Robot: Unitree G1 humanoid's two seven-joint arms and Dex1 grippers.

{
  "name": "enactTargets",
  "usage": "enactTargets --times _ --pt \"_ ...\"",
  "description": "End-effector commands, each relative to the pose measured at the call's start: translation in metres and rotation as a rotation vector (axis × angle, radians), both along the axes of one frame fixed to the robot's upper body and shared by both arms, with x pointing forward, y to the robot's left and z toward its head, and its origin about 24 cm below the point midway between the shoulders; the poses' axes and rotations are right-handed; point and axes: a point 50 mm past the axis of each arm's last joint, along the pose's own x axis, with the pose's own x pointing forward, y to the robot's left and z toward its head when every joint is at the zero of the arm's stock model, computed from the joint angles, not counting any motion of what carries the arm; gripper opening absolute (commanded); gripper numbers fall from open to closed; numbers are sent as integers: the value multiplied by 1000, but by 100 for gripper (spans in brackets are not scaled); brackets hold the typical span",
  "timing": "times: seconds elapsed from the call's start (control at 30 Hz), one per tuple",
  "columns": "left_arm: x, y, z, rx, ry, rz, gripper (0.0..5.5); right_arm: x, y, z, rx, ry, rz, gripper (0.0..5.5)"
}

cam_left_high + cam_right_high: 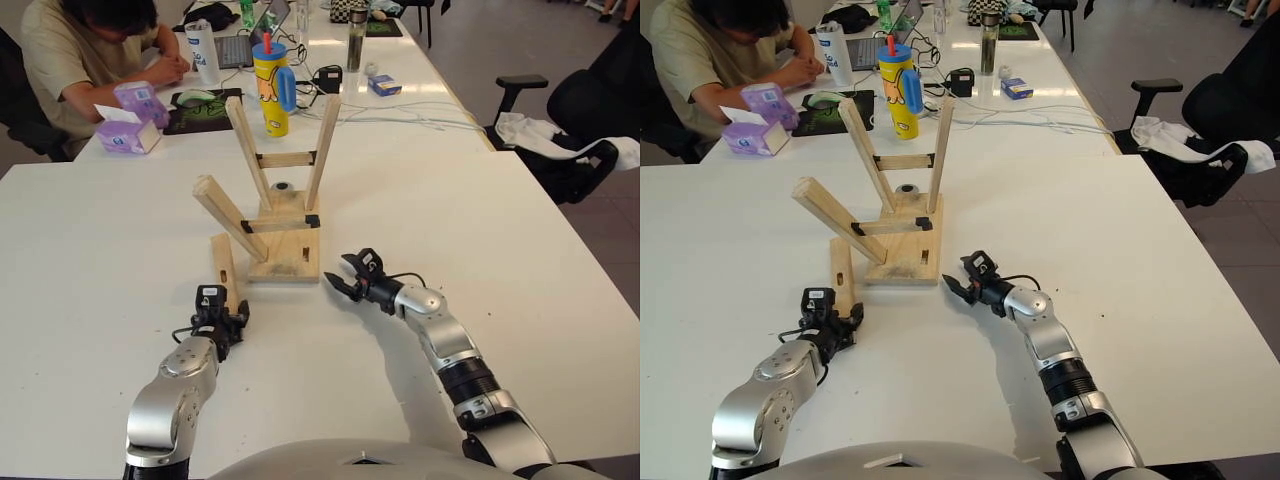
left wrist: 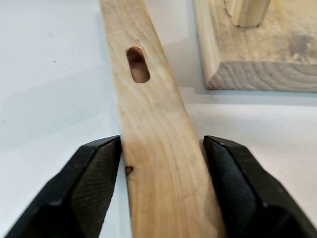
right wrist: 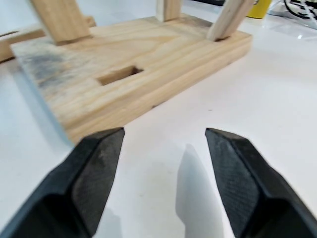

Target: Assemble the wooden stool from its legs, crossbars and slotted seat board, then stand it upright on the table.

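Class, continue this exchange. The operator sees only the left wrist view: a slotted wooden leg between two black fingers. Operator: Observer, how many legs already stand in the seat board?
Observer: Three legs stand in the seat board, which lies flat; one slot is empty.
Operator: Where is the right gripper?
Observer: The right gripper is open by the board's near right corner, holding nothing.
Operator: Are any crossbars fitted?
Observer: Yes, a crossbar joins the two far legs.
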Motion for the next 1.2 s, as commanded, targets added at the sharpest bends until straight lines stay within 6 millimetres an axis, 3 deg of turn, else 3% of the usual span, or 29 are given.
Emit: enactTargets --times 0.03,0.13,0.23,0.37,0.43,0.53,0.7,0.8,0.9,0.97,1.2 --pt "4 20 -10 12 70 56 243 7 -13 3 35 58 -167 304" --pt "15 33 -11 -1 51 105 205 10 -16 10 74 52 -205 304" --pt "34 45 3 -30 -87 157 203 14 -22 15 119 36 -248 304" --pt "66 56 65 3 -470 139 203 18 -34 24 134 -18 -292 304" --pt "80 55 110 -5 -693 86 203 18 -39 33 201 -24 -275 304" --pt "87 46 162 -74 -926 -60 203 23 -47 46 256 -46 -263 304" --pt "80 17 210 -197 -1065 -339 203 28 -57 73 348 -75 -221 304" --pt "78 -12 232 -344 -1061 -573 203 23 -61 98 516 -56 -123 322" --pt "71 -37 235 -524 -963 -783 203 10 -59 120 705 44 93 367" --pt "70 -49 225 -647 -849 -874 203 -3 -64 134 757 92 215 396" --pt "52 -68 168 -832 -507 -1037 203 -25 -88 187 816 194 513 501"
